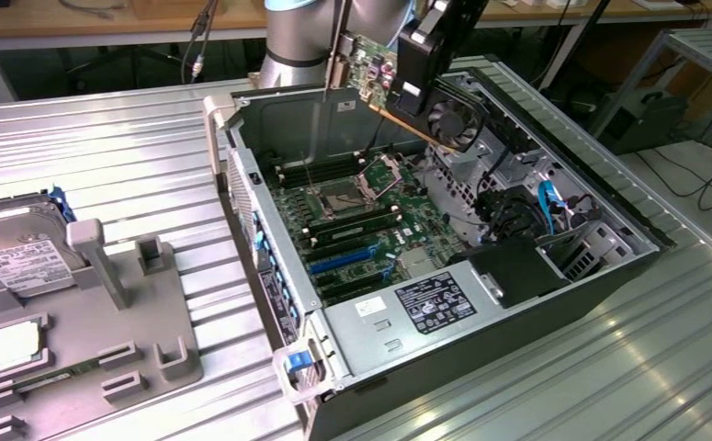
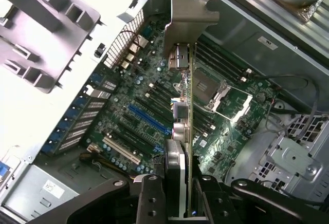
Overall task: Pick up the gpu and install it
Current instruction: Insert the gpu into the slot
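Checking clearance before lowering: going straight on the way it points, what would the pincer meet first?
Likely the motherboard, between the blue slot and processor socket; the gpu it holds would touch before the pincer itself. Depth is unclear.

surface: ribbed metal table [image 1: 110, 156] | on it: open computer case [image 1: 374, 342], lying on its side, inside facing up | also on it: grey plastic holder [image 1: 147, 363], near the case, on the exterior view's left of it, not touching

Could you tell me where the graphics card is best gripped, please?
Along its top edge, from above, with the pincer squeezing its two flat faces. The graphics card hangs on edge over the case, bracket at one end, leaving the bottom edge free for a slot.
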### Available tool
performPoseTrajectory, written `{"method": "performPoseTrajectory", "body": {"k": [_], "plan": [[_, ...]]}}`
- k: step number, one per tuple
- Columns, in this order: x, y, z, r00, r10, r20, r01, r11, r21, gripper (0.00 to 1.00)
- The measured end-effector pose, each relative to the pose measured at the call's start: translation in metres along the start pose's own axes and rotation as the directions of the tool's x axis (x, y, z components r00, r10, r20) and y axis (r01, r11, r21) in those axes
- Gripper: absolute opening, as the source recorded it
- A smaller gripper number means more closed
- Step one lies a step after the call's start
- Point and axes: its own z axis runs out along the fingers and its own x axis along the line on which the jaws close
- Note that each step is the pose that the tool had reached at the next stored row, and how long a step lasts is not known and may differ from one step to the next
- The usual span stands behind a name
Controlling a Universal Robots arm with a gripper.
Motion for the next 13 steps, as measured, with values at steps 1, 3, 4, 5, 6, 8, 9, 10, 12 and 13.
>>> {"method": "performPoseTrajectory", "body": {"k": [1, 3, 4, 5, 6, 8, 9, 10, 12, 13], "plan": [[0.0000, 0.0000, 0.0000, 1.0000, -0.009, -0.0008, 0.009, 1.0000, -0.0002, 0.28], [0.0000, 0.0000, 0.0000, 0.9995, -0.032, -0.0026, 0.032, 0.9995, -0.0008, 0.28], [0.0000, 0.0000, 0.0000, 0.9993, -0.038, -0.0032, 0.038, 0.9993, -0.0011, 0.28], [0.0001, -0.0001, 0.0000, 0.9989, -0.046, -0.0039, 0.046, 0.9989, -0.0013, 0.28], [0.0001, -0.0001, 0.0000, 0.9985, -0.055, -0.0045, 0.055, 0.9985, -0.0015, 0.28], [0.0001, -0.0001, 0.0000, 0.9976, -0.069, -0.0057, 0.069, 0.9976, -0.0020, 0.28], [0.0001, -0.0001, 0.0000, 0.9971, -0.076, -0.0063, 0.076, 0.9971, -0.0022, 0.28], [0.0001, -0.0001, 0.0000, 0.9965, -0.083, -0.0069, 0.083, 0.9965, -0.0024, 0.28], [0.0001, -0.0001, 0.0000, 0.9954, -0.096, -0.0079, 0.096, 0.9954, -0.0029, 0.28], [0.0001, -0.0001, 0.0000, 0.9947, -0.102, -0.0084, 0.102, 0.9948, -0.0030, 0.28]]}}
